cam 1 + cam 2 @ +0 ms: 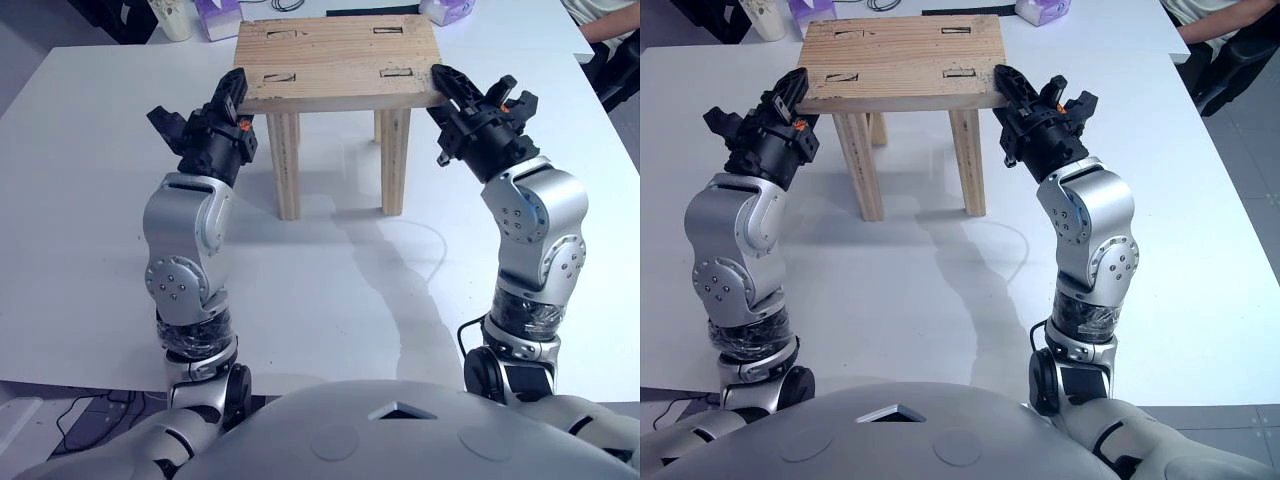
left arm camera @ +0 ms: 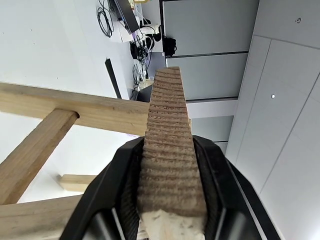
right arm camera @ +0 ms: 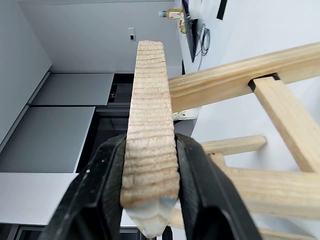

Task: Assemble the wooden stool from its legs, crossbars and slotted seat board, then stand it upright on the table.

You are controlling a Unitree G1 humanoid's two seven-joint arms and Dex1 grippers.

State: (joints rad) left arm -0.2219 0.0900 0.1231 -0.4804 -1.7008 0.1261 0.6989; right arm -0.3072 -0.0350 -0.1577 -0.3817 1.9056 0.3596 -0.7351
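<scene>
The assembled wooden stool (image 1: 338, 62) stands upright on the white table (image 1: 90, 210), its slotted seat board on top and two front legs (image 1: 286, 165) resting on the surface. My left gripper (image 1: 235, 92) is shut on the seat board's left edge. My right gripper (image 1: 447, 85) is shut on the seat's right edge. In the left wrist view the seat board edge (image 2: 167, 150) sits clamped between the fingers (image 2: 112, 185), with a leg and crossbar (image 2: 75, 112) beyond. The right wrist view likewise has the seat board edge (image 3: 150, 140) clamped between black fingers (image 3: 100, 185).
A purple tissue box (image 1: 217, 16) and a white cup (image 1: 173, 17) stand at the table's far edge behind the stool, another box (image 1: 447, 10) at the far right. A thin shadow (image 1: 435, 250) lies on the table in front of the stool. A person's arm (image 1: 605, 25) shows at far right.
</scene>
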